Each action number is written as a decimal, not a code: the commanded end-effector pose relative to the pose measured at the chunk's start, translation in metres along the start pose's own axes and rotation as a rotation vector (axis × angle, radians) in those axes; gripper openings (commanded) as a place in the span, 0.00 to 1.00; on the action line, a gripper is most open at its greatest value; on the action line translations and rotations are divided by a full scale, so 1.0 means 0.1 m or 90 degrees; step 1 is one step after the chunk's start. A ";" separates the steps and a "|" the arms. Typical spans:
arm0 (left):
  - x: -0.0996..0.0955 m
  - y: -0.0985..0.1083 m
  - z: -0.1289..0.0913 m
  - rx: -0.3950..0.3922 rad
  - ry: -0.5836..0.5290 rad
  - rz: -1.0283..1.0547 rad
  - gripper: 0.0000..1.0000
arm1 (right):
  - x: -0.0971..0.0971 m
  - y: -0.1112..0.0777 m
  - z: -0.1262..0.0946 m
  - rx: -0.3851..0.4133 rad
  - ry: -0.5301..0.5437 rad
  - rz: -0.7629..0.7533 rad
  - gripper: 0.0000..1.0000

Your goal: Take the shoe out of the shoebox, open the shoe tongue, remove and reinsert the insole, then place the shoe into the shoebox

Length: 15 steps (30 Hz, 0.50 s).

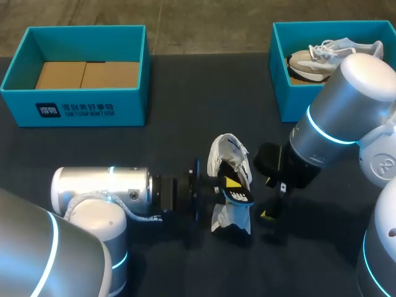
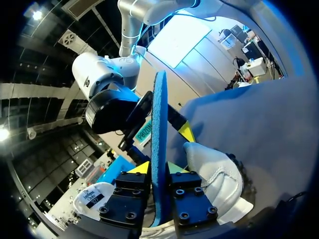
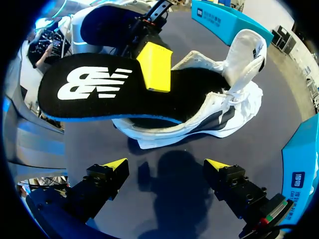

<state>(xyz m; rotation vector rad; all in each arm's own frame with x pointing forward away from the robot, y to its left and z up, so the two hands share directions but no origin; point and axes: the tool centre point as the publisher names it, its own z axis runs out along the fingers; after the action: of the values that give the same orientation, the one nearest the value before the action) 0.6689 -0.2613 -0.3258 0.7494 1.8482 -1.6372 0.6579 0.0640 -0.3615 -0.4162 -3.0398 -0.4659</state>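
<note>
Sitting on the dark table [image 1: 173,93] outside both boxes, the white sneaker [image 1: 224,154] is already out, so step one looks done. Tongue appears pulled up and back, throat open, so that step is likely done too. The left gripper [image 2: 158,169] is clamped on the black insole [image 3: 99,94], one yellow fingertip [image 3: 155,67] pressed on its top face; most of the insole sticks out past the sneaker's heel opening, the far end seems to sit inside the sneaker. Cannot tell from this whether it is mid-removal or mid-reinsertion. The right gripper [image 3: 167,167] hangs just beside the sneaker, fingers wide apart, holding nothing. Left to do, as judged: get the insole seated flat inside the sneaker, then box the sneaker. Well away from the sneaker on the left arm's side is a teal shoebox [image 1: 74,110] with cardboard in it; on the right arm's side another teal shoebox [image 1: 279,80] holds a second sneaker [image 1: 322,55].
</note>
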 end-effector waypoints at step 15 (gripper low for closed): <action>0.08 0.00 -0.01 -0.006 -0.014 0.029 0.00 | 0.01 0.00 0.01 0.001 -0.002 0.001 1.00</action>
<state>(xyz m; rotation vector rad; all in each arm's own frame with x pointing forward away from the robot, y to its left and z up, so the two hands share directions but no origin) 0.6643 -0.2593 -0.3282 0.7678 1.8167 -1.6030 0.6579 0.0640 -0.3615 -0.4162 -3.0398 -0.4659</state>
